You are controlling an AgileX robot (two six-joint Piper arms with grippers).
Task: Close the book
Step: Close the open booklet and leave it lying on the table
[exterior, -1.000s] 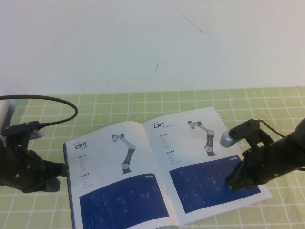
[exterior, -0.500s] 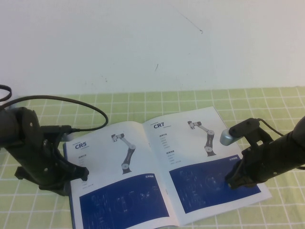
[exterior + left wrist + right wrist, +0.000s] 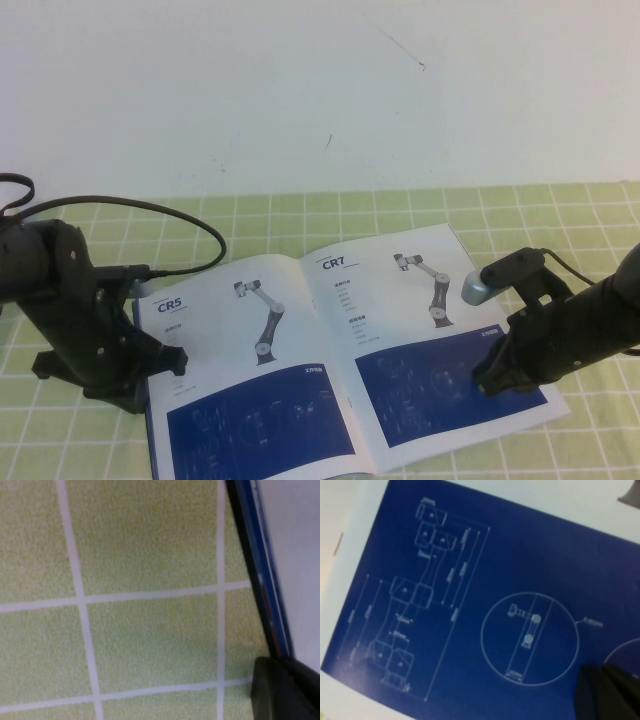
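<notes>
Viewing book (image 3: 300, 340) lying open, flat on green checked cloth (image 3: 330, 212), pages facing up. We are seeing left gripper (image 3: 172, 362) sitting at book's left edge, low against cloth; grip state we cannot tell. Right gripper (image 3: 488, 384) is resting tip-down on right page's blue panel; its grip state we cannot tell either.

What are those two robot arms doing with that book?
They are meant to close the book, but it lies open and flat on the green checked cloth. The left end effector is at the book's left edge. The right end effector is down at the blue part of the right page.
</notes>
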